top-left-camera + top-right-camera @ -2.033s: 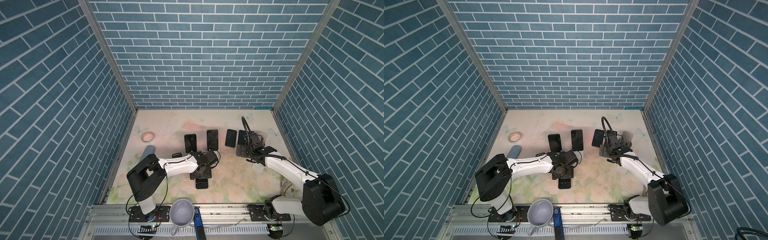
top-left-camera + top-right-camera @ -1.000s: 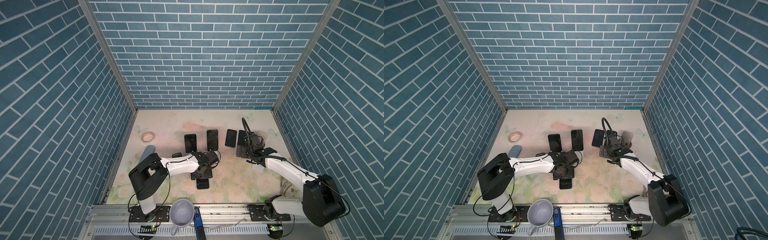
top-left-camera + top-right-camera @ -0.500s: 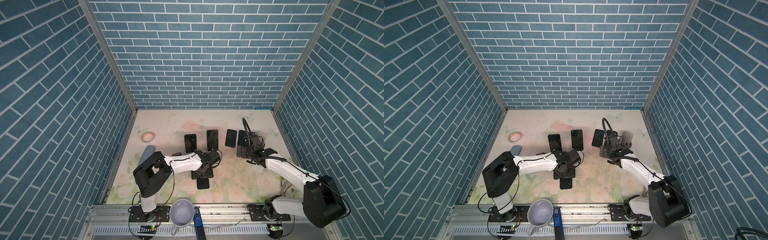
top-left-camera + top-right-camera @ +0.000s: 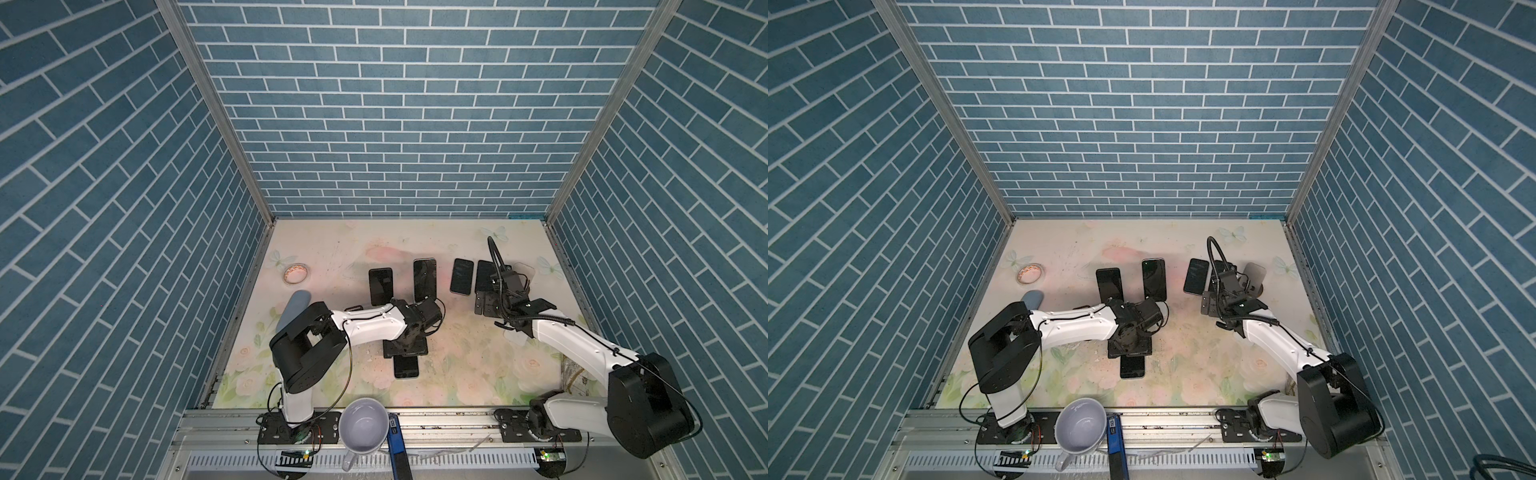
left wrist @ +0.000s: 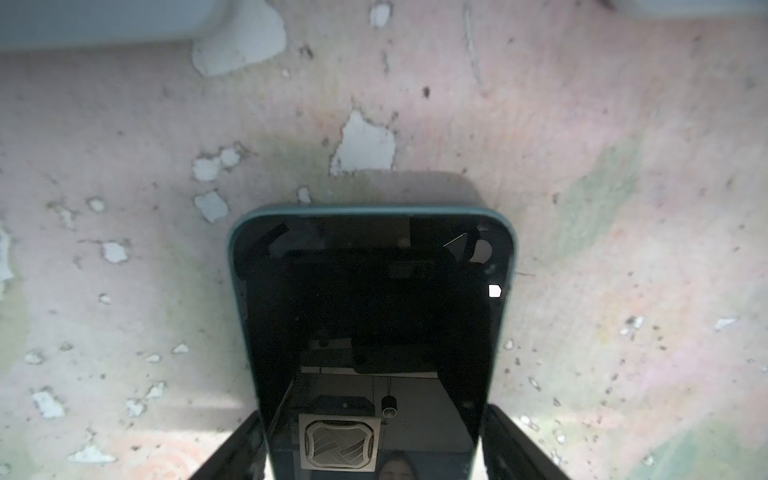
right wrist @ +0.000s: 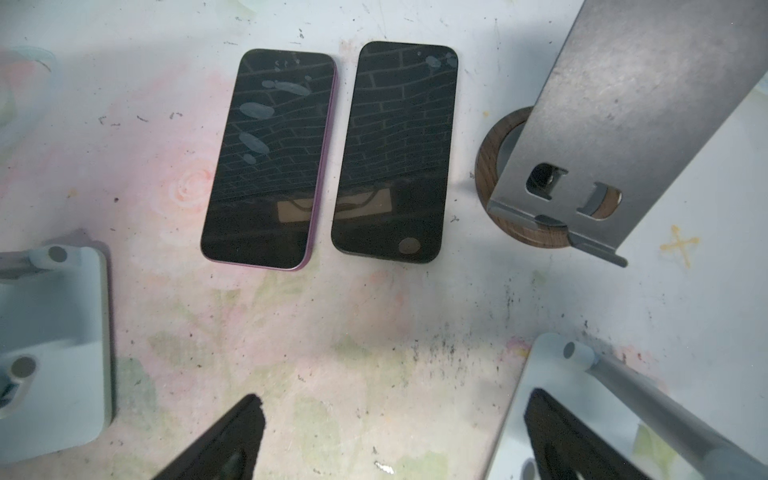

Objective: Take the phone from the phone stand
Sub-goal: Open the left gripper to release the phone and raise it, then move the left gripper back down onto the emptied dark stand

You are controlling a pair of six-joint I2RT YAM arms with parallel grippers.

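Teal-edged phone [image 5: 370, 311] flat on floral table [image 5: 124, 124], screen up, off pale stand [image 4: 405, 348], just beside its base; left gripper [image 5: 372, 413] straddles one end of phone, clamped or loose cannot tell; right gripper [image 6: 395, 436] jaws wide, empty, above table near purple-edged phone [image 6: 270, 162]

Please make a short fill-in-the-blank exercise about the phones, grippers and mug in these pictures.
1. The purple-edged phone and the black phone lie screen ___ on the table.
2. The right gripper is ___, with only table between its fingers.
3. The teal-edged phone sits between the fingers of the ___ gripper.
4. The mug at the front is ___ inside.
Missing words: up, open, left, empty.
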